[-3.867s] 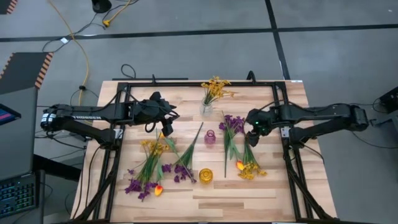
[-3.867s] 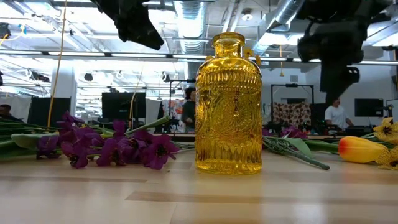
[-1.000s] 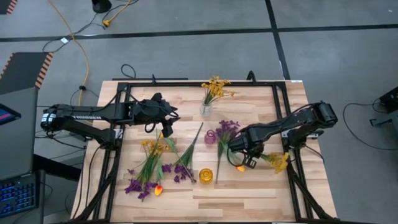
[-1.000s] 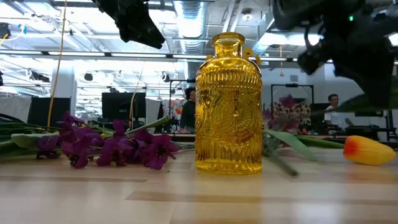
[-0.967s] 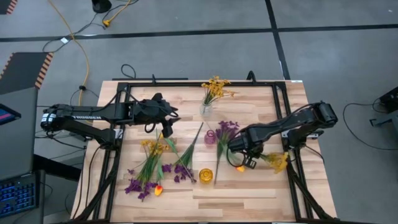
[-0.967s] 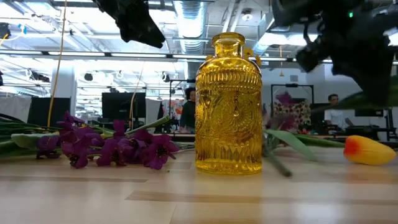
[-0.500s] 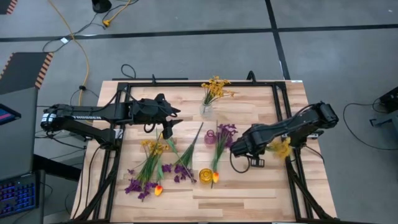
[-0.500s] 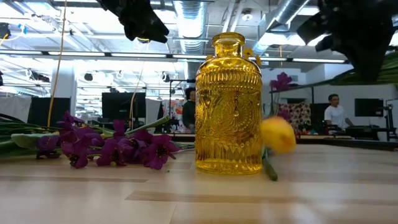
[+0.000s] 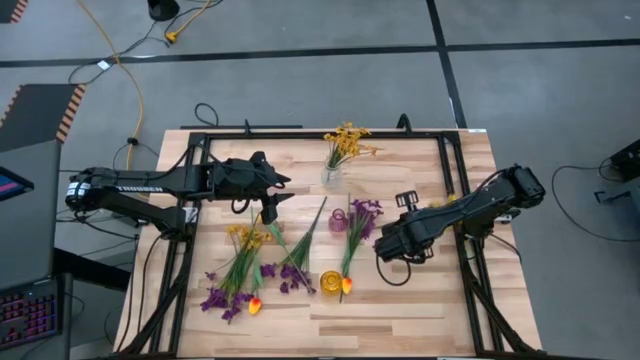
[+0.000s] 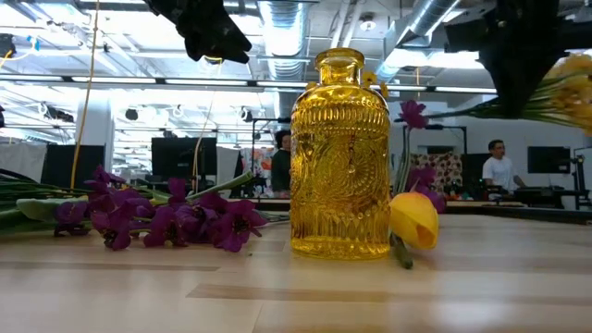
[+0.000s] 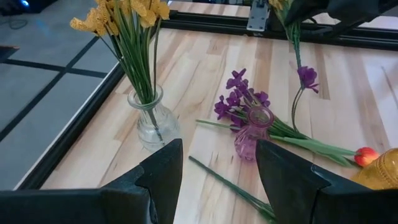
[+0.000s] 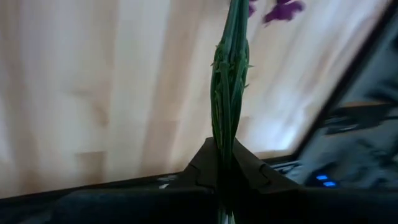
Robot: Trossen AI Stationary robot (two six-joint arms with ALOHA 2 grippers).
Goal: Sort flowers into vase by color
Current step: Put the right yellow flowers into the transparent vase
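Observation:
My right gripper (image 9: 398,240) hangs above the table's right middle, shut on a bunch of green stems (image 12: 229,81) with small yellow blooms (image 10: 573,85). A thin sprig with a purple blossom (image 10: 412,113) stands up from the flowers on the table, by that bunch's stem ends. A yellow-orange tulip (image 9: 346,285) and purple blossoms (image 9: 365,210) lie on the table; the tulip's head rests beside the yellow vase (image 9: 330,283). The purple vase (image 9: 338,221) stands near them. The clear vase (image 9: 331,176) holds yellow flowers (image 9: 346,140). My left gripper (image 9: 270,205) waits open at the left, above the table. My right gripper pinches several green stems together (image 12: 226,146) between its two fingers, which slant down from above and lie across the bunch. The bunch is lifted clear and lies about level, its yellow blooms (image 11: 280,4) toward the table's right. Whether the purple sprig is in the hold, I cannot tell.
A pile of mixed flowers (image 9: 240,270) lies at the near left, and a loose stem (image 9: 308,232) lies between it and the purple vase. A black frame (image 9: 300,134) runs around the tabletop. People show in the room behind the table (image 10: 500,166).
My right gripper has risen, moved toward the table's far edge and rolled, lifting the yellow bunch off the table and swinging its blooms toward the far right. The tulip and purple stems have slid left; the tulip's head now lies by the yellow vase.

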